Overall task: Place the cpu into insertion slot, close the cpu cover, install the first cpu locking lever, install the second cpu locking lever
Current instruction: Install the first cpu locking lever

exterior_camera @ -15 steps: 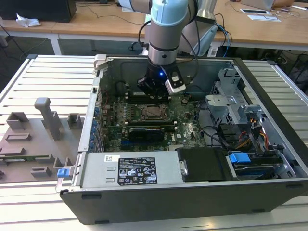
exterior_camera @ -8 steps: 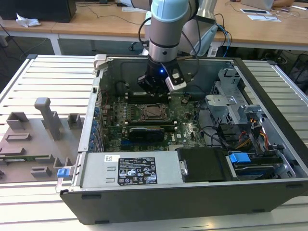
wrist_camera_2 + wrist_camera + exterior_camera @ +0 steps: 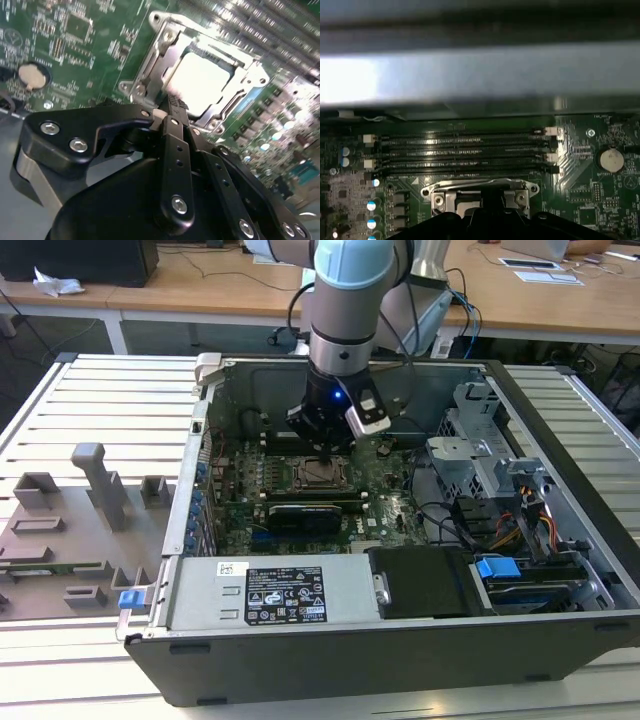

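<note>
Hidden or unclear: in the second wrist view the gripper (image 3: pixel 173 106) and its black linkage cover the near edge of the socket, so that side of the frame cannot be checked. The state of the locking levers cannot be made out. In the first wrist view a blurred grey band (image 3: pixel 480 70) crosses the picture beyond the memory slots (image 3: pixel 465 150) and cannot be identified; the gripper body cuts off the near half of the socket. In the exterior view the arm blocks the case interior behind it, and the insertion slot (image 3: pixel 297 478) is too small for detail. Findings: the cpu (image 3: pixel 200 80) lies seated in the slot on the green motherboard (image 3: pixel 75 40), its bright metal top showing through the square window of the cpu cover (image 3: pixel 159 60), which lies down flat over it. The gripper's fingers are drawn together with no gap visible; whether anything thin is pinched between them cannot be told. Their tip sits at the rim of the cover, just beside the cpu, not on its top. In the exterior view the gripper hangs directly over the slot inside the open computer case (image 3: pixel 400 650), with the black expansion card (image 3: pixel 315 512) just beside the slot. A coin cell (image 3: pixel 32 75) lies well apart from the socket.
</note>
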`<state>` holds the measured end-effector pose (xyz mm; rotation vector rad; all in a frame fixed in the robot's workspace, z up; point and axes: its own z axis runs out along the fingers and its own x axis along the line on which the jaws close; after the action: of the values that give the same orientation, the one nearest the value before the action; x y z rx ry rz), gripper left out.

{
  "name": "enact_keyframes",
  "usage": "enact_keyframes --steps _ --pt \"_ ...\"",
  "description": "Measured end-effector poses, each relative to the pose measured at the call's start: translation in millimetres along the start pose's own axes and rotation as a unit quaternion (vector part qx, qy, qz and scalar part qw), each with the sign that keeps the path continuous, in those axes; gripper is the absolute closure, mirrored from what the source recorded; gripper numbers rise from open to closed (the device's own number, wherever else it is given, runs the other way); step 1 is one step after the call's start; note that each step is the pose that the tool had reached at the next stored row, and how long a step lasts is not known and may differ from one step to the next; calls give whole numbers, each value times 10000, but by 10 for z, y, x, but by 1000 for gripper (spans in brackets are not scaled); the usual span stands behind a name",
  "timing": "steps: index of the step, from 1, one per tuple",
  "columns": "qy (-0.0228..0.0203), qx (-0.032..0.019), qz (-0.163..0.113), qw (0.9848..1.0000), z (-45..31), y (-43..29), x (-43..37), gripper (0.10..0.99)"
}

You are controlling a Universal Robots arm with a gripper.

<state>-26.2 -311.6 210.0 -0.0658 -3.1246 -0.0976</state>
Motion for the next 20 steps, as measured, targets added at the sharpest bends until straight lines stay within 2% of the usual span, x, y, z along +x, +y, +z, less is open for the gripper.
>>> enact_keyframes --steps 4,13,20 --pt "-1 -1 0 10000 -4 -81 -4 980" --pt "0 0 0 10000 -41 -79 -3 980" --pt "0 0 0 10000 -115 -75 -5 980"
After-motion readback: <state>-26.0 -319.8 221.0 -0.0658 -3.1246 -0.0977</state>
